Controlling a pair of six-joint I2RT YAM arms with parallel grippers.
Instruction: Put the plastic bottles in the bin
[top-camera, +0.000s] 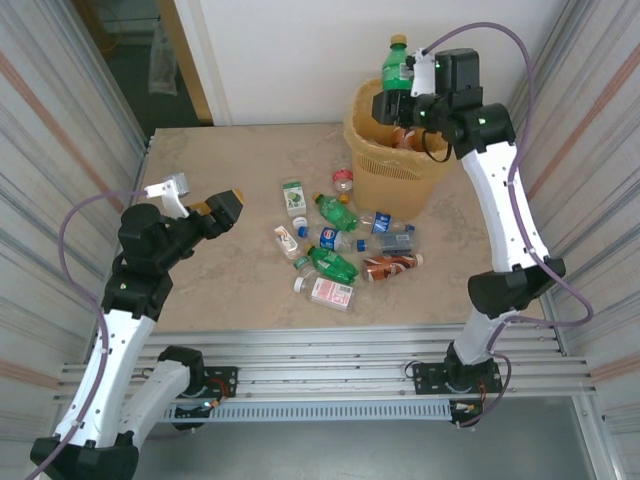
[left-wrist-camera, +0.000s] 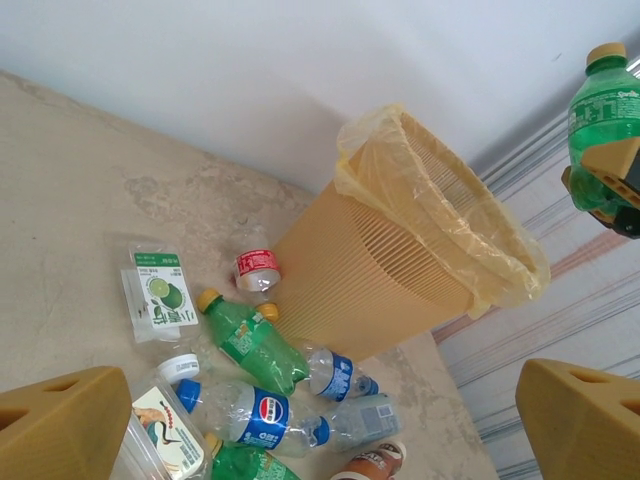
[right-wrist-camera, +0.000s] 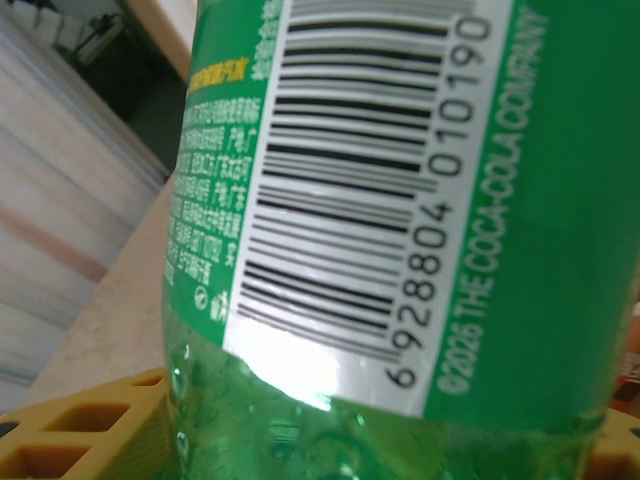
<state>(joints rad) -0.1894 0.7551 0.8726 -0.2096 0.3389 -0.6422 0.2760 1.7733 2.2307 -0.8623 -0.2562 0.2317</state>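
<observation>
**Right arm.** The right gripper (top-camera: 398, 98) was pinched on an upright green bottle (top-camera: 397, 62) with a yellow cap. It gripped the lower body of the bottle, with the cap uppermost. The bottle was held in the air above the far part of the mouth of the bin (top-camera: 392, 178). In the right wrist view, the barcode label of the green bottle (right-wrist-camera: 400, 200) lay close to the lens, with a yellow finger (right-wrist-camera: 70, 440) below it.

**Left arm.** The left gripper (top-camera: 212, 208) hung over the left part of the table (top-camera: 220, 290), well apart from the bottles. Its jaws were spread wide and held nothing. Both fingers (left-wrist-camera: 60, 425) showed at the bottom corners of the left wrist view.

**Bin.** The bin (left-wrist-camera: 370, 270) stood upright at the far right of the table. Its liner bag was folded over the rim.

**Bottles on the table.** A loose cluster of bottles (top-camera: 340, 245) lay on their sides just near and left of the bin. These included:
- a green one (left-wrist-camera: 250, 335);
- a clear one with a blue label (left-wrist-camera: 262, 412);
- a brown-labelled one (top-camera: 390, 265);
- a white-pink one (top-camera: 332, 292).
</observation>
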